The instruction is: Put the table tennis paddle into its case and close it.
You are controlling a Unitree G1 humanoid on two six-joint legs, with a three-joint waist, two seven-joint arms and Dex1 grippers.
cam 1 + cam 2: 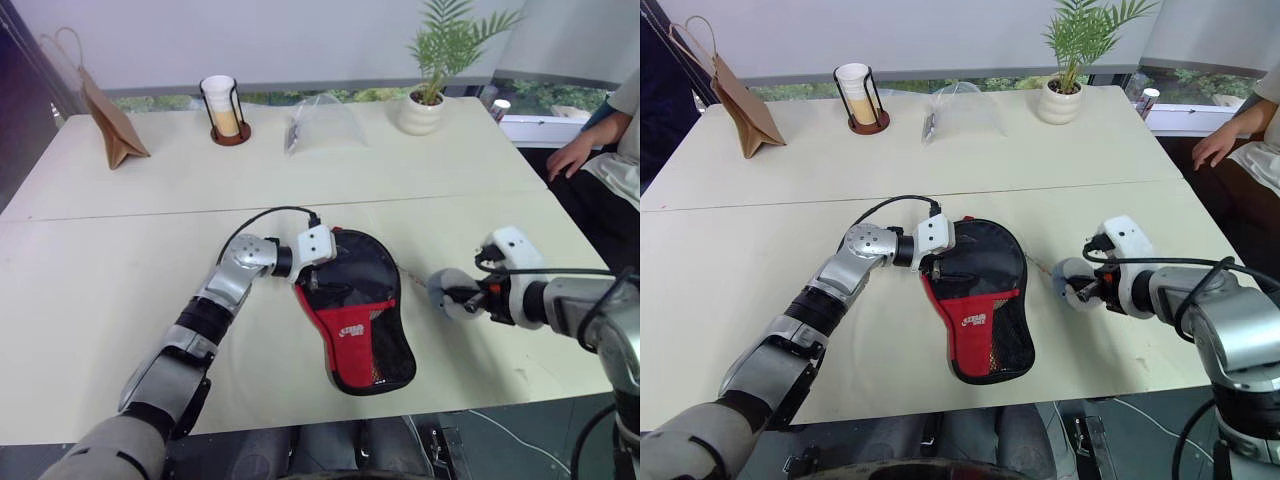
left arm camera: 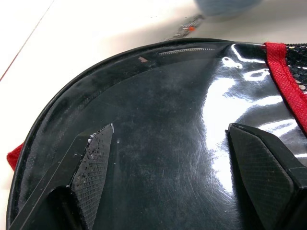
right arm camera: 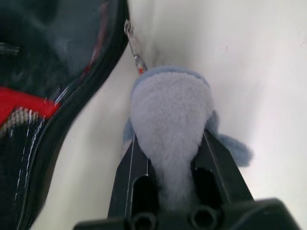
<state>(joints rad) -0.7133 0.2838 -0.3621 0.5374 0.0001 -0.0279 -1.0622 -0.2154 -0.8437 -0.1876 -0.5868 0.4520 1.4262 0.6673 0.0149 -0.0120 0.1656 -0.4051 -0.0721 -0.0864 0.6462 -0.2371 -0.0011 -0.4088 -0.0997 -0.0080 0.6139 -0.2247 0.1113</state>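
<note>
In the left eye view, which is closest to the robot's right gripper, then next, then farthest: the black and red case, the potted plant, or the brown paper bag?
Measured from the right gripper:
1. The case, beside it toward the middle of the table.
2. The potted plant, on the table's far edge, on the right side.
3. The brown paper bag, at the far left corner.

My left gripper [image 1: 312, 268] reaches in from the left, its fingers [image 2: 96, 158] spread wide and pointing right. My right gripper [image 1: 462, 296] points left, fingers [image 3: 129, 167] clamped together.
</note>
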